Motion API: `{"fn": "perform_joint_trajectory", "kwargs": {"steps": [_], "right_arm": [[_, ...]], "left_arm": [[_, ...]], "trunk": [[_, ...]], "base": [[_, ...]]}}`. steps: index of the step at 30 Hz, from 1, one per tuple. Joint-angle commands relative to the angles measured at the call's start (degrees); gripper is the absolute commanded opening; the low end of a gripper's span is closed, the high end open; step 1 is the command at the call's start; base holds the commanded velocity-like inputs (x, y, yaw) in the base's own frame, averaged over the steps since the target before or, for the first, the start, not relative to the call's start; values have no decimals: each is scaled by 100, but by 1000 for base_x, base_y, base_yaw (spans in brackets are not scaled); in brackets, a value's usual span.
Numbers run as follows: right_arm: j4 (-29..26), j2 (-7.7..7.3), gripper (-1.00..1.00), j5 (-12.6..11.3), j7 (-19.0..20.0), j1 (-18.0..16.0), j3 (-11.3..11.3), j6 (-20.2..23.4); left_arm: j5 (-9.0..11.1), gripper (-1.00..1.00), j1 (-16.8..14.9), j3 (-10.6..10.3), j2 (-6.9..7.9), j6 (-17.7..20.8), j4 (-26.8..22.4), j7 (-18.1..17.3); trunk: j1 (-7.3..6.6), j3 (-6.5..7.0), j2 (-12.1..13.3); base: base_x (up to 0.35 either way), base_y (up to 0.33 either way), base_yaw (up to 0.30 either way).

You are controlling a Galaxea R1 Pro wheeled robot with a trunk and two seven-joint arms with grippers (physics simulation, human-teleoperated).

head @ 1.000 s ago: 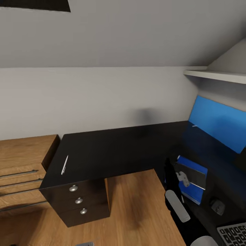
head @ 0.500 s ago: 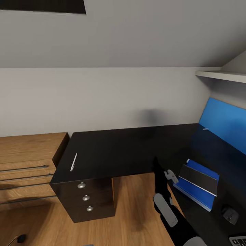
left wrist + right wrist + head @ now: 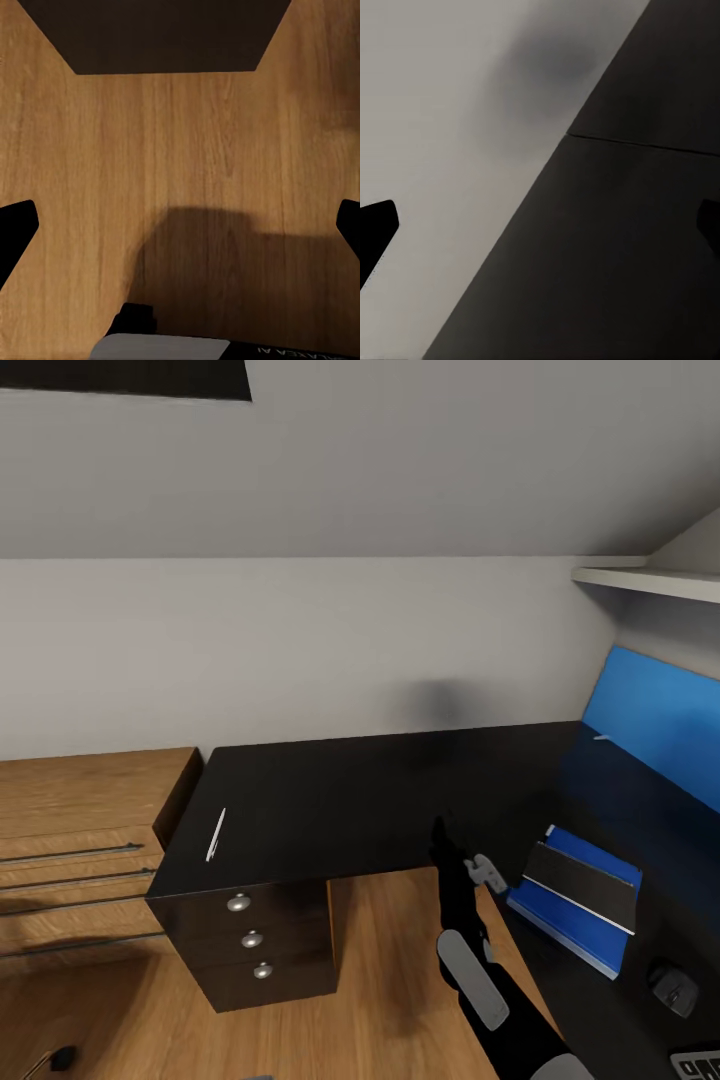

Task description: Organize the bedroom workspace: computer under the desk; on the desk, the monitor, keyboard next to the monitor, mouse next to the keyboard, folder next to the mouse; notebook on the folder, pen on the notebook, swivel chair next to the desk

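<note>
At the left of the head view stands a light wooden counter with long drawer handles, touching the left end of the desk. The desk's glossy black top runs along the grey wall and turns at the right into a second wing. Near its left edge lies the pen, a thin white stick, alone and well apart from everything else. Under that left end sits the dark drawer unit with three silver knobs.

Farther right, the right gripper rises in front of the desk's inner corner; in the right wrist view its two dark fingertips sit at opposite edges, spread wide with nothing between them, over the black top and grey wall.

On the right wing lies the blue folder with a dark notebook on top, near the front edge. On its near side a black mouse rests. A blue panel leans against the right wall.

The left gripper is spread open over wooden floor; mirrored lettering near its mount is only partly legible.
</note>
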Motion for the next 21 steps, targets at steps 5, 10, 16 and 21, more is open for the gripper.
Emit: {"fn": "perform_joint_trajectory", "kwargs": {"steps": [5, 10, 16, 21], "right_arm": [[11, 45, 100, -22, -25, -5, 15, -42], [22, 49, 100, -9, -35, -5, 19, -58], [27, 48, 100, -5, -40, -5, 15, -141], [31, 48, 100, -5, -41, -5, 13, -178]], "left_arm": [[54, 100, -2, -23, 2, 23, -11, 47], [54, 100, -1, -23, -1, 23, -11, 47], [54, 100, -2, -23, -1, 23, -11, 47], [54, 100, -2, -23, -2, 23, -11, 47]], "trunk": [[0, -3, -4], [0, 9, -4], [0, 26, -4], [0, 40, -4]], "base": [[0, 0, 54], [0, 0, 203], [0, 0, 239], [0, 0, 246]]}}
